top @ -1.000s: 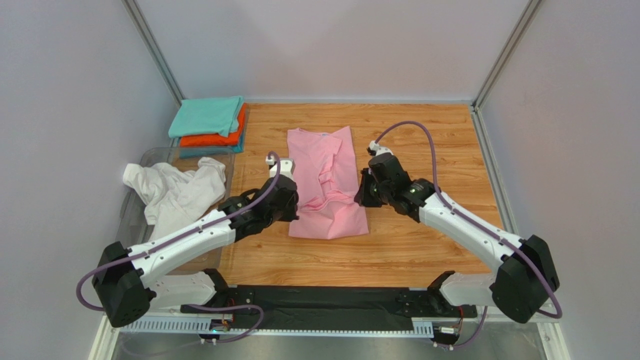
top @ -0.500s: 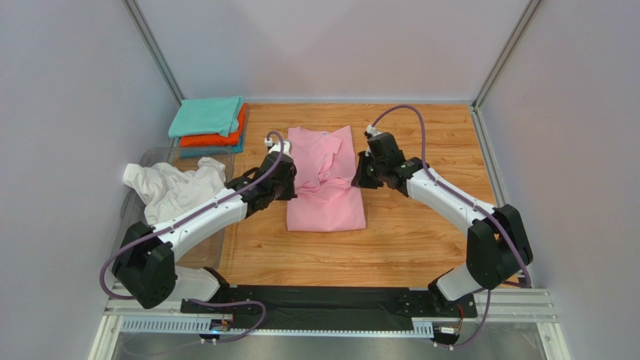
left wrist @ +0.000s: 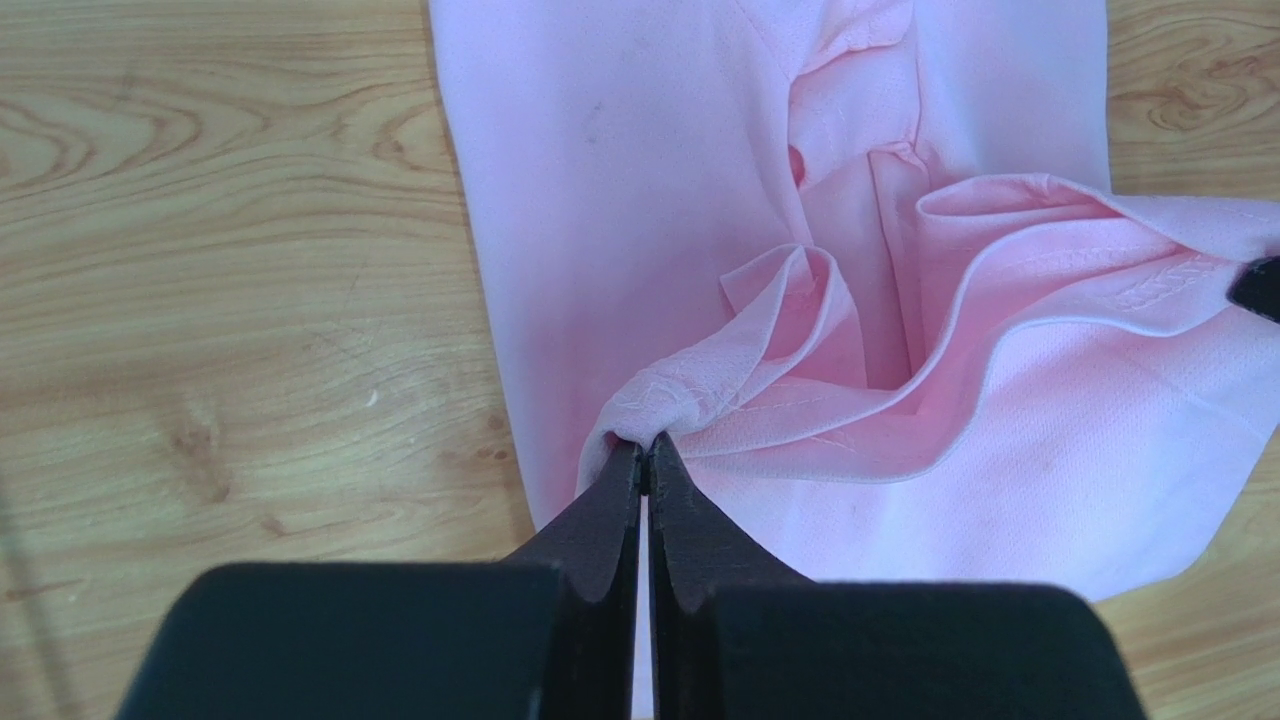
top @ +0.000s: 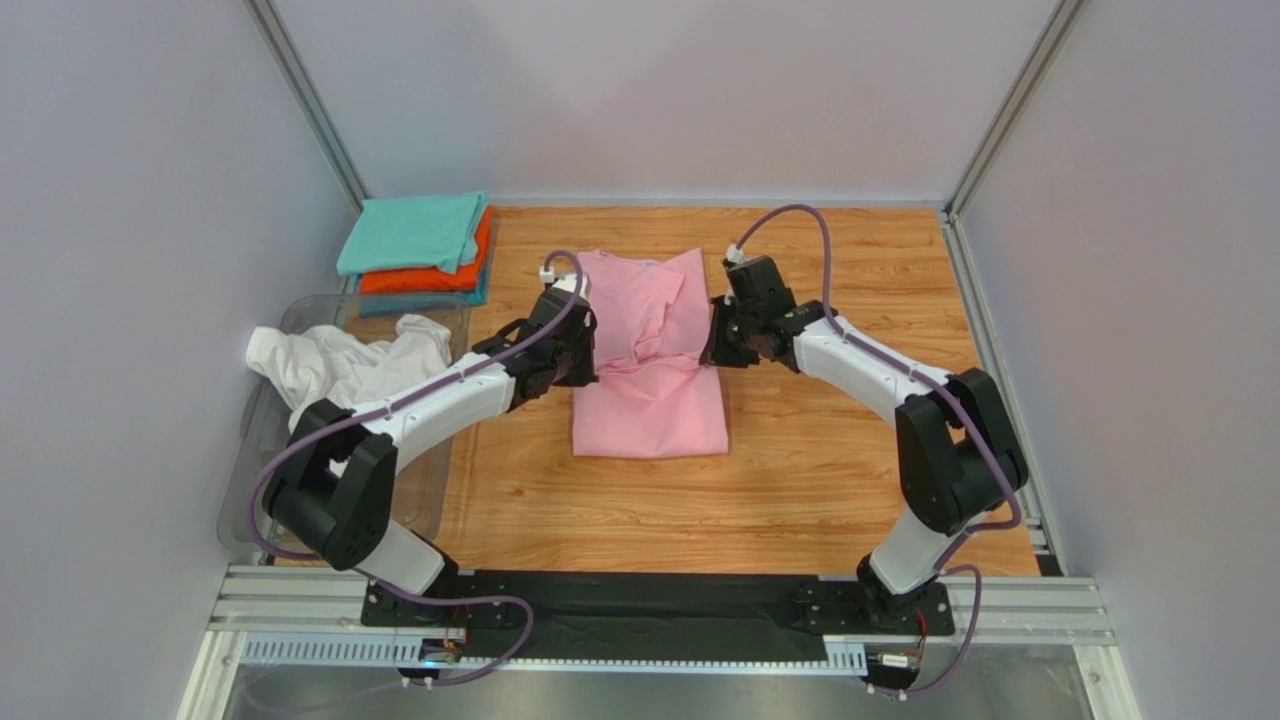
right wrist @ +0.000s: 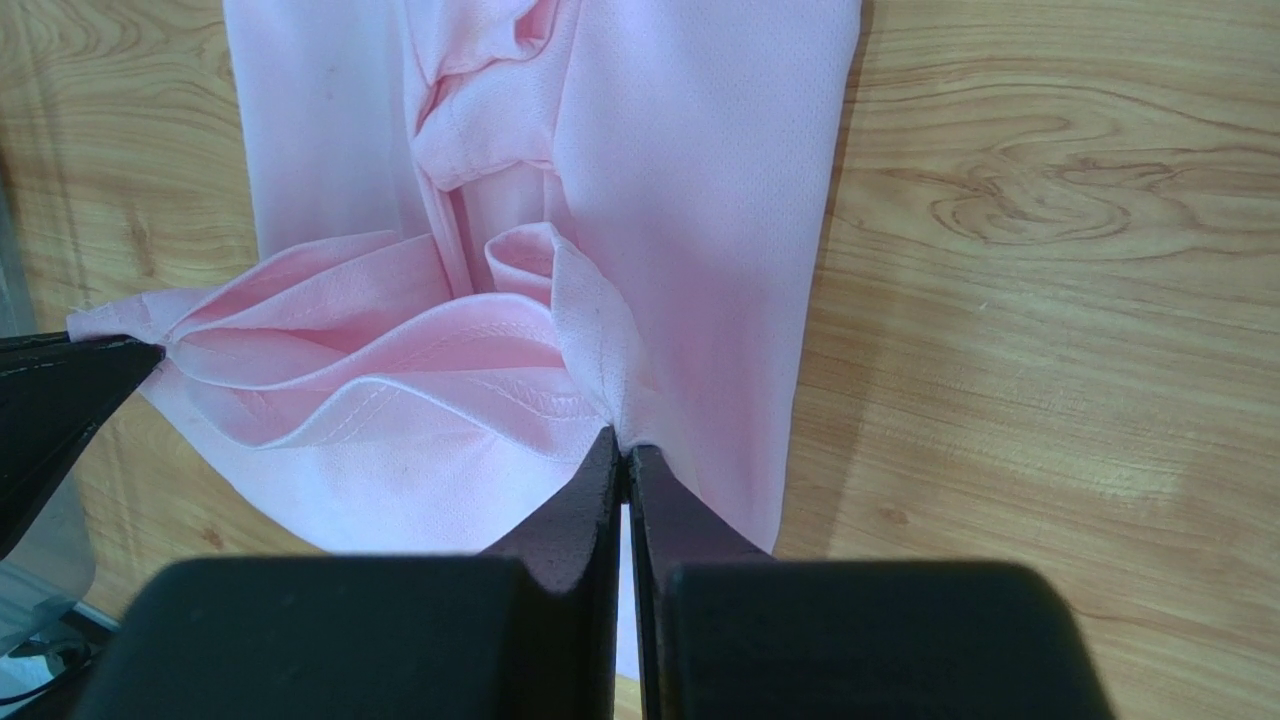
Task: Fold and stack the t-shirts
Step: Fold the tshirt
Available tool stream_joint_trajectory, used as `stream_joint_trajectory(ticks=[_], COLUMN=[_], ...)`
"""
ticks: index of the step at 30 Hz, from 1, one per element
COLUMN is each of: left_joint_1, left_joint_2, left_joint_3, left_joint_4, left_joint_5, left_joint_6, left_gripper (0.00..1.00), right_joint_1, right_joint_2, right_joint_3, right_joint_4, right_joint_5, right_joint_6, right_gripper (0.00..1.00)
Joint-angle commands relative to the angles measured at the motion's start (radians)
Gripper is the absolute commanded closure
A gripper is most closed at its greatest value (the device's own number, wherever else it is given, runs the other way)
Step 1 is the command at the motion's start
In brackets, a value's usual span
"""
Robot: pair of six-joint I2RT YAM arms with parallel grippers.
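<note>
Nearest the arm bases, the wooden table (top: 842,480) carries the pink t-shirt (top: 649,420), which lies roughly at centre, narrowed lengthwise, with its near portion lifted by the two grippers. Left gripper (left wrist: 646,447): jaws pressed together on a pinch of hem at the shirt's left edge, with the cloth bunched at the fingertips and raised off the layer beneath. Right gripper (right wrist: 624,438): jaws likewise clamped tight on a fold of hem at the shirt's right edge. Between the two grips the hem runs as a slack, sagging band across the shirt's width, and the lower layer is visible under it. The shirt's far end lies flat beyond, wrinkled down the middle. Left of the shirt, a clear bin (top: 308,312) at the table's left side holds the white t-shirt (top: 353,378), crumpled and unfolded. At the far left corner stands a stack of folded rectangles. The teal t-shirt (top: 413,230) is on top, the orange t-shirt (top: 436,276) is under it, and the blue t-shirt (top: 388,305) is at the bottom with only its edge showing. The stack sits well apart from the pink t-shirt.
</note>
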Motion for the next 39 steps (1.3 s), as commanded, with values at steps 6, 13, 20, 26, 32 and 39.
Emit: stream_joint_trajectory(ticks=[6, 13, 20, 26, 32, 39], left_joint_1=[0.025, 0.028, 0.03, 0.03, 0.03, 0.03], left_joint_2=[0.083, 0.131, 0.12, 0.05, -0.1, -0.28], left_joint_3=[0.046, 0.057, 0.063, 0.075, 0.04, -0.044], left_joint_4=[0.102, 0.125, 0.103, 0.033, -0.022, -0.101], left_joint_5=[0.042, 0.025, 0.006, 0.028, 0.052, 0.126], left_joint_6=[0.024, 0.033, 0.022, 0.015, 0.004, -0.025], left_gripper=[1.0, 0.94, 0.36, 0.25, 0.01, 0.0], right_joint_1=[-0.028, -0.034, -0.034, -0.036, -0.034, -0.018], right_joint_2=[0.09, 0.157, 0.162, 0.121, 0.012, -0.166], right_joint_3=[0.069, 0.098, 0.112, 0.133, 0.101, -0.026], right_joint_4=[0.054, 0.059, 0.049, 0.016, 0.0, -0.003], right_joint_5=[-0.021, -0.003, 0.017, -0.004, -0.035, -0.049], right_joint_6=[-0.014, -0.005, -0.004, -0.028, -0.047, -0.019], right_gripper=[1.0, 0.96, 0.72, 0.49, 0.02, 0.0])
